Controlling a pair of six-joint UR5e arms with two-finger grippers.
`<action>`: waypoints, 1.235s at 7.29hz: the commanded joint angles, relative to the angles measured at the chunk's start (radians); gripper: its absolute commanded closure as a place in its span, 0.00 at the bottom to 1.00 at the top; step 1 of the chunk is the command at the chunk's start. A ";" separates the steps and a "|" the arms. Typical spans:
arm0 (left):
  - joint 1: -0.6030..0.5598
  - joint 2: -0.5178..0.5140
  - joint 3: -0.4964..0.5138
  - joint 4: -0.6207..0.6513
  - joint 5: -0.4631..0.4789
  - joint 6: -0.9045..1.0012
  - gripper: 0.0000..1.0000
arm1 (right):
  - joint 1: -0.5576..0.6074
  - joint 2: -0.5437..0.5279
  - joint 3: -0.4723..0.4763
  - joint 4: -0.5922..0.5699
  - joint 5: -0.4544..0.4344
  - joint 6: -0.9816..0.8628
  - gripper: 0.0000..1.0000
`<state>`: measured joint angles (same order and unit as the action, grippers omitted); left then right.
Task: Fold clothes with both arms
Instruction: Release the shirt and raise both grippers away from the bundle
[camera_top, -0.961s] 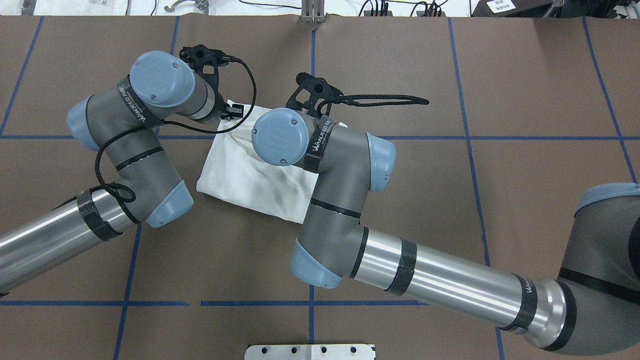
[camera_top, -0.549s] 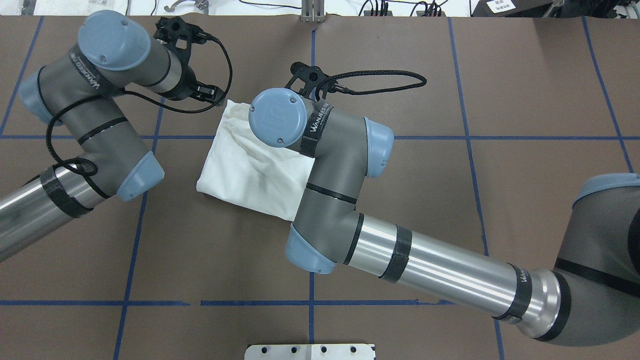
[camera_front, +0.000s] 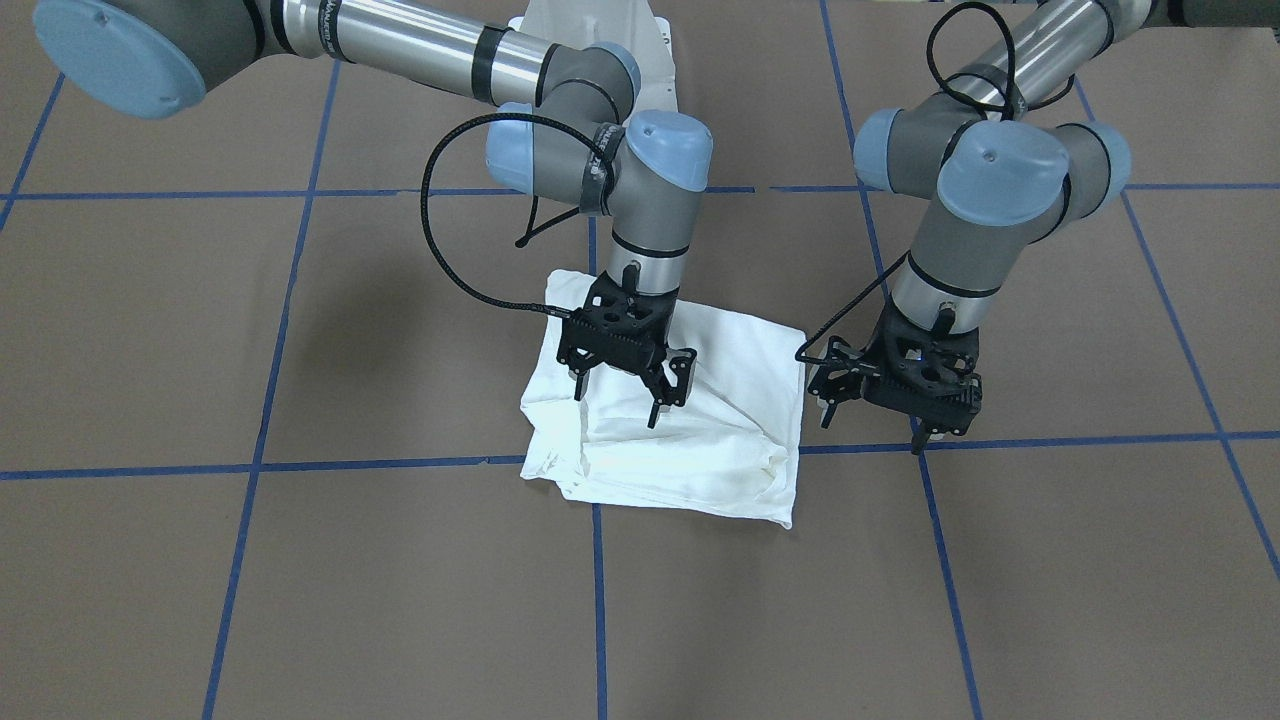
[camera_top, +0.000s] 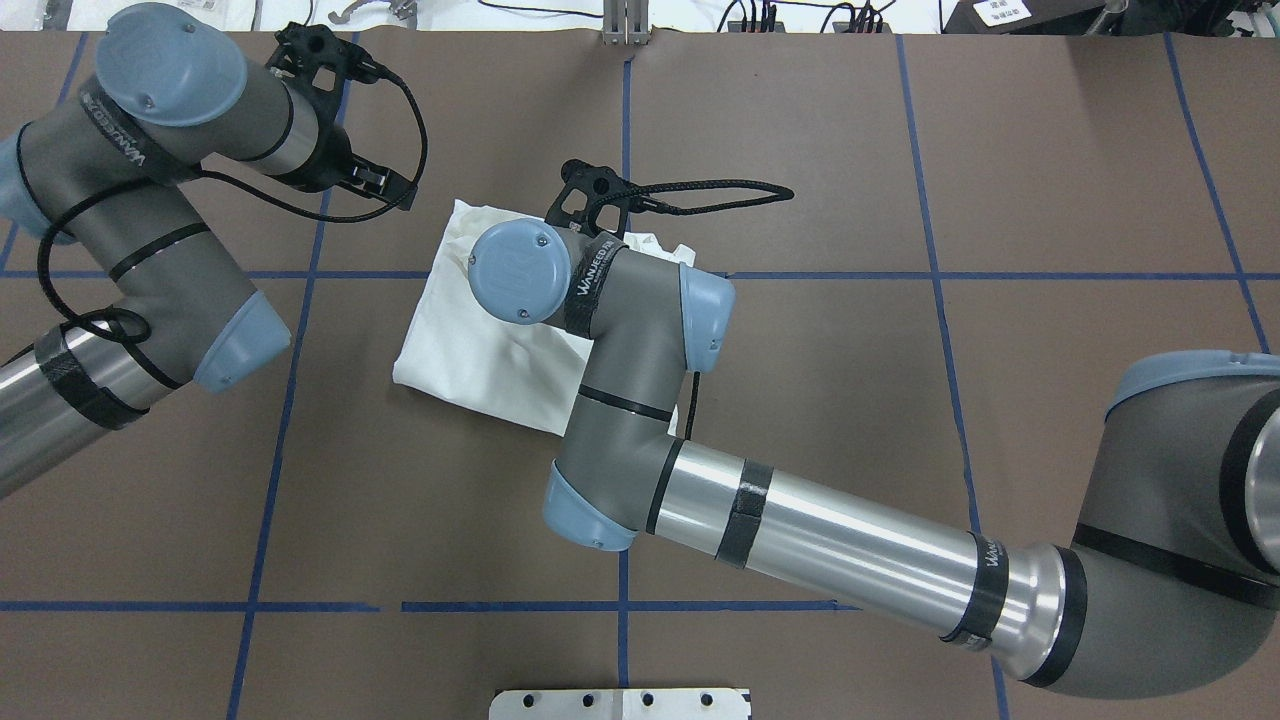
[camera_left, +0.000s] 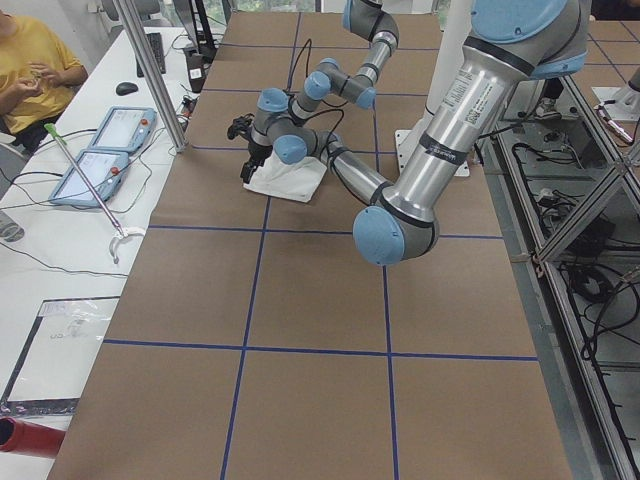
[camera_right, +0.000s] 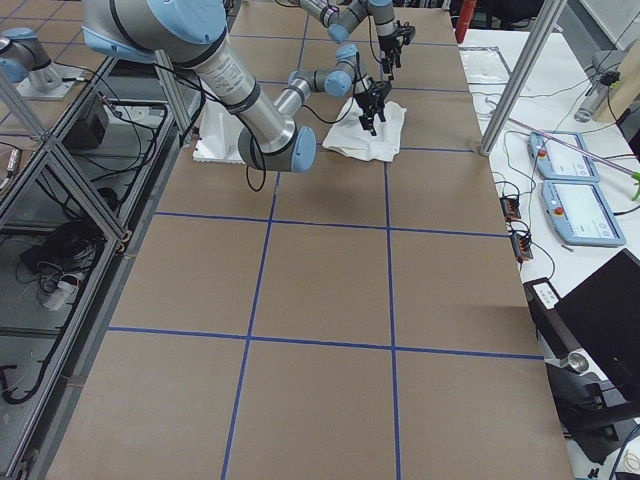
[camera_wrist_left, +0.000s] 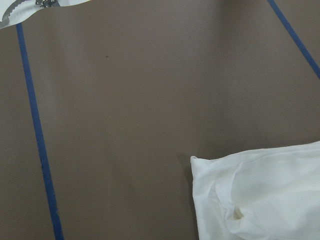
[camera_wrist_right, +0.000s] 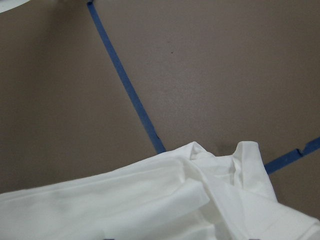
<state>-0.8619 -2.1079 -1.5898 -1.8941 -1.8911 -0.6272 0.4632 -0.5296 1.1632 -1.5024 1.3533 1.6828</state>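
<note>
The white shirt (camera_front: 700, 440) lies folded into a rough square on the brown table, with loose layers at its far edge. It also shows in the overhead view (camera_top: 470, 340). My right gripper (camera_front: 620, 400) hovers open and empty just above the shirt's middle; in the overhead view its own wrist hides it. My left gripper (camera_front: 870, 425) is open and empty over bare table beside the shirt's edge, and shows in the overhead view (camera_top: 385, 185). The left wrist view shows a shirt corner (camera_wrist_left: 260, 195). The right wrist view shows the shirt's rumpled edge (camera_wrist_right: 175, 200).
Blue tape lines (camera_front: 400, 465) grid the brown table cover. The white pedestal base (camera_front: 590, 40) stands in front of the shirt. Control tablets (camera_left: 100, 150) and a seated operator (camera_left: 30, 70) are on a side table beyond the far edge. A metal post (camera_left: 150, 70) stands there.
My left gripper has come off the shirt's far corner and moved away to the left and back. My right wrist has shifted a little left over the shirt. The shirt lies still.
</note>
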 joint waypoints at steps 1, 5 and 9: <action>-0.002 0.002 -0.002 0.000 0.000 -0.003 0.00 | -0.004 0.006 -0.059 0.022 -0.014 -0.073 0.14; -0.003 0.006 0.001 0.000 0.000 -0.006 0.00 | 0.087 0.003 -0.181 0.025 -0.017 -0.216 0.14; -0.002 0.011 -0.025 0.001 -0.005 -0.008 0.00 | 0.233 -0.016 -0.130 0.027 0.186 -0.429 0.01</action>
<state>-0.8639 -2.1010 -1.5984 -1.8942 -1.8932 -0.6355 0.6508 -0.5407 0.9937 -1.4762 1.4273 1.3278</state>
